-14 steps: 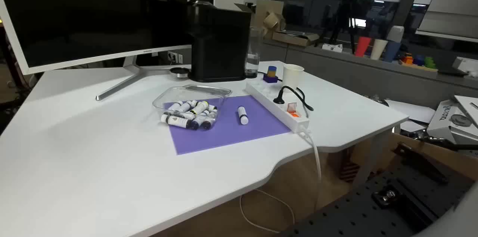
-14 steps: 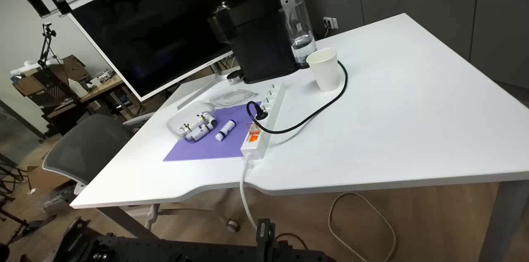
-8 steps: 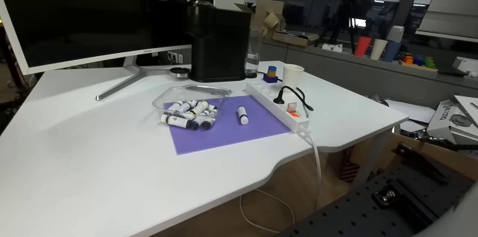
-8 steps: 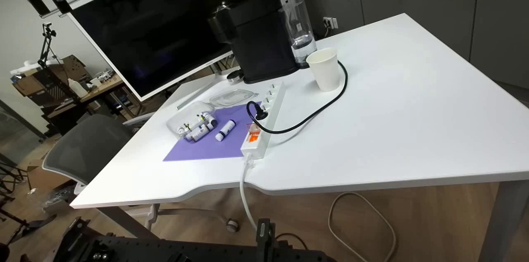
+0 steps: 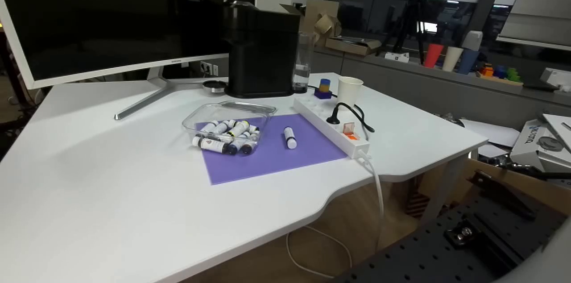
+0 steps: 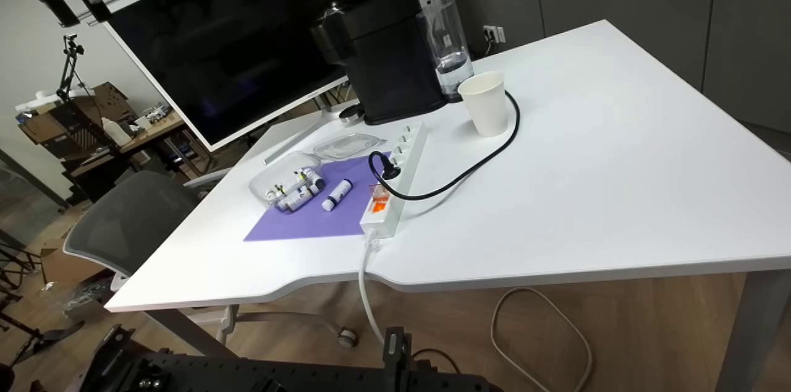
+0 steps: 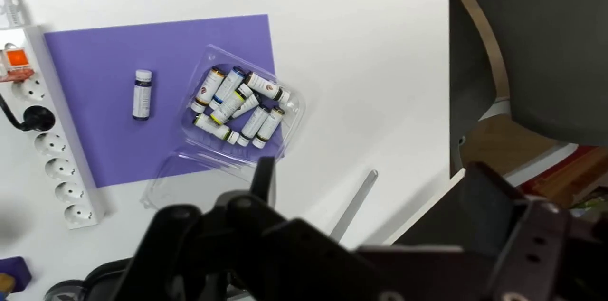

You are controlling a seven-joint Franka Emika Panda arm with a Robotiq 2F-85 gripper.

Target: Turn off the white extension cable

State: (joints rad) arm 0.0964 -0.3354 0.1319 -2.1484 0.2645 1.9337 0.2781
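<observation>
The white extension cable, a long power strip, lies on the desk along the right edge of a purple sheet in both exterior views; it is at the left edge of the wrist view. Its orange switch is near the cord end, with a clear reddish flap raised beside it. A black plug sits in one socket. The white cord hangs over the desk edge. My gripper is open and empty, high above the desk and away from the strip; its fingers are wide apart in the wrist view.
A clear box of small vials and a loose vial lie on the purple sheet. A white cup stands beside the strip, near a black cable. A black coffee machine and monitor stand behind.
My gripper has shifted very slightly to the right in an exterior view. The strip and the other things on the desk have not moved.
</observation>
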